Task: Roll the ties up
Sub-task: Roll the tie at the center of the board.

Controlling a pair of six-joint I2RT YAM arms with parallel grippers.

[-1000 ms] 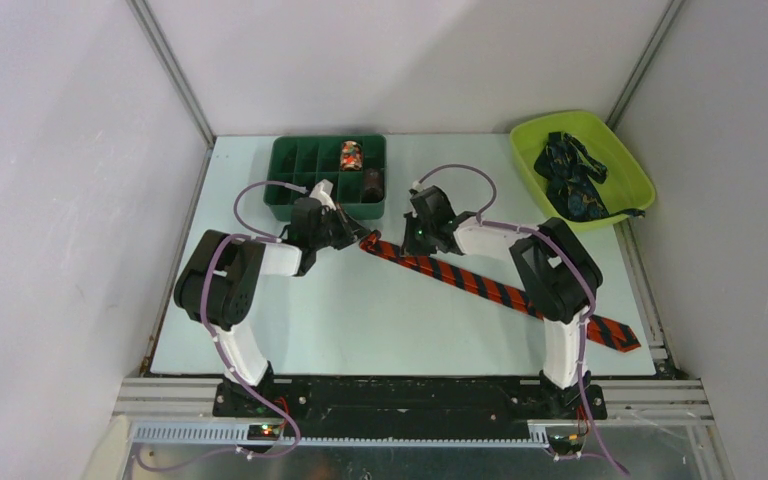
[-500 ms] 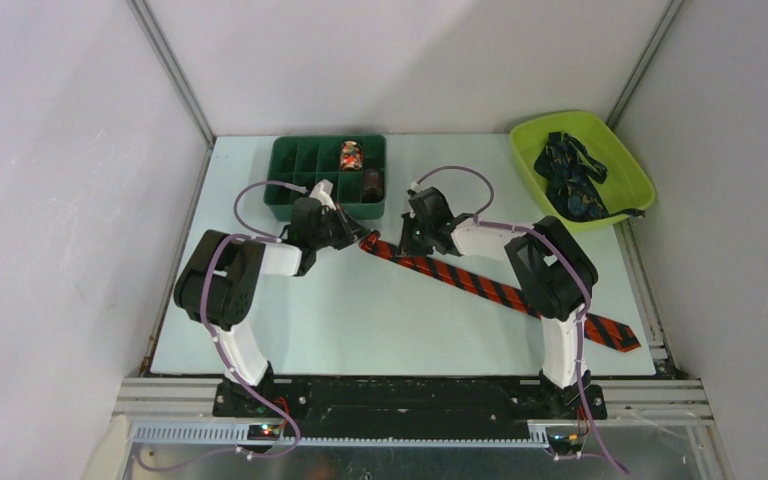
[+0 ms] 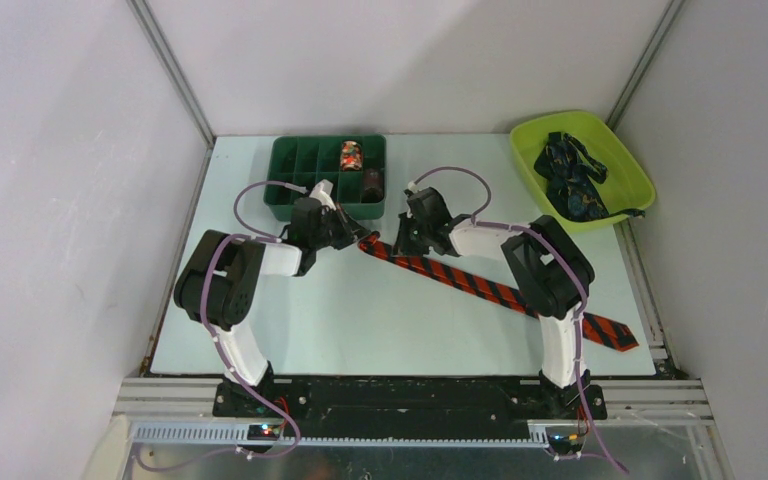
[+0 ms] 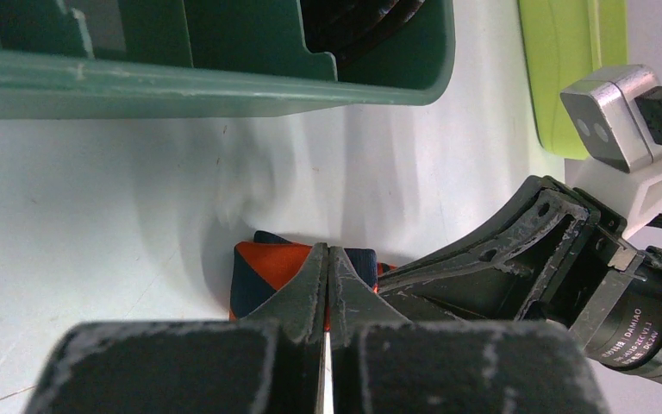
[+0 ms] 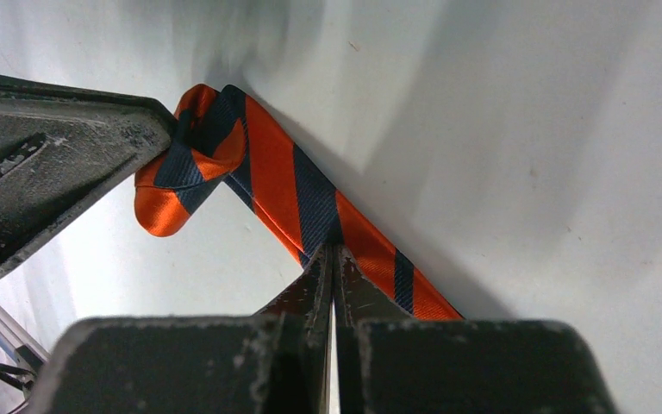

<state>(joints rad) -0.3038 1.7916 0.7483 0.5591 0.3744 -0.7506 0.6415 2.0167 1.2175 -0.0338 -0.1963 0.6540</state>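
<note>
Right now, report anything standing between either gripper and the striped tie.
Nothing visible does: the left gripper and right gripper, both shut, touch the striped tie near its folded end.

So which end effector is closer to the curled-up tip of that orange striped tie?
Left. The left end effector pinches the curled tip itself; the right end effector grips the tie further along.
</note>
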